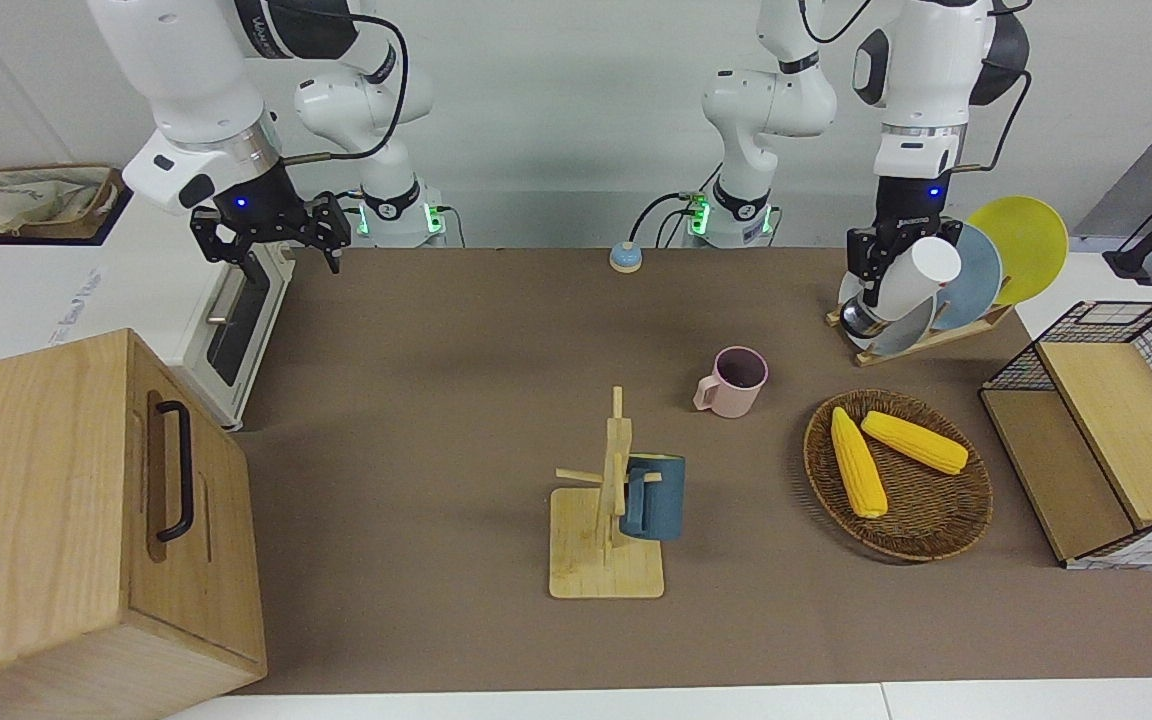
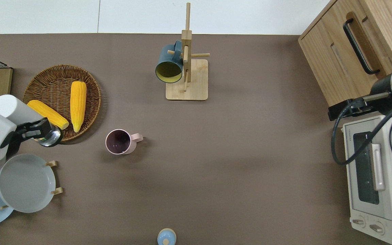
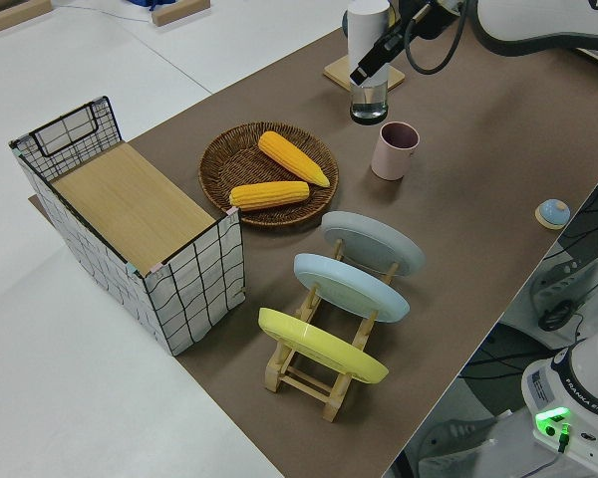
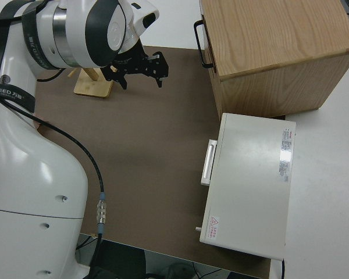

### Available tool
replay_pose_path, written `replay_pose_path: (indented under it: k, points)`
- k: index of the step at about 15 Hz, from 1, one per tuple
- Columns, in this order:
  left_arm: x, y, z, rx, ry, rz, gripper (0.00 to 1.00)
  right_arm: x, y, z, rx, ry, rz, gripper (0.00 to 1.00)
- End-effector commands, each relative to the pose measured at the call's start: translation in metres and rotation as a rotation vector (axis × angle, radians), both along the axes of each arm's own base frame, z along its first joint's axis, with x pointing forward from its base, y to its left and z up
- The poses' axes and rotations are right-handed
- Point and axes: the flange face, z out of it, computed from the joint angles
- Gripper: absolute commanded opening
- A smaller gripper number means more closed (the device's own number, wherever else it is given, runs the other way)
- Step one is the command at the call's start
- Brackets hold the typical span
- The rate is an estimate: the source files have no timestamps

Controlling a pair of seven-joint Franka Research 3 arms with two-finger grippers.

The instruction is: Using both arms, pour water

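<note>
White-capped and tilted, a bottle (image 1: 904, 285) sits pinched in the left gripper (image 1: 874, 270), with the plate rack (image 1: 936, 335) at the table's edge underneath; the right gripper (image 1: 271, 232) hangs with fingers spread.

From overhead, the bottle hangs over the rim of the corn basket (image 2: 90, 85), near the pink mug (image 2: 118, 142).

The left side view shows the bottle's glass base just beside the mug.

Two corn cobs (image 1: 898, 453) lie in a wicker basket (image 1: 936, 525) near a plate rack (image 3: 324, 376).
</note>
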Motion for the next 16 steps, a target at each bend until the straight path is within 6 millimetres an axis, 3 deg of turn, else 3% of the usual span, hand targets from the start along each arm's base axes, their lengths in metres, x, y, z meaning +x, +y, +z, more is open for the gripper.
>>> replay_pose_path:
  k: [1, 5, 7, 16]
  points:
    - [0.022, 0.014, 0.030, 0.034, -0.068, 0.053, 0.00, -0.005, -0.001, 0.003, 0.003, 0.001, 0.006, 0.983]
    - [0.038, 0.049, 0.045, 0.048, -0.126, 0.122, 0.00, -0.005, 0.000, 0.003, 0.003, 0.001, 0.008, 0.983]
    - [0.039, 0.077, 0.059, 0.064, -0.176, 0.155, 0.00, -0.005, 0.000, 0.004, 0.003, -0.001, 0.008, 0.983]
    - [0.082, 0.161, 0.069, 0.121, -0.256, 0.163, 0.00, -0.005, -0.001, 0.003, 0.003, 0.001, 0.006, 0.983]
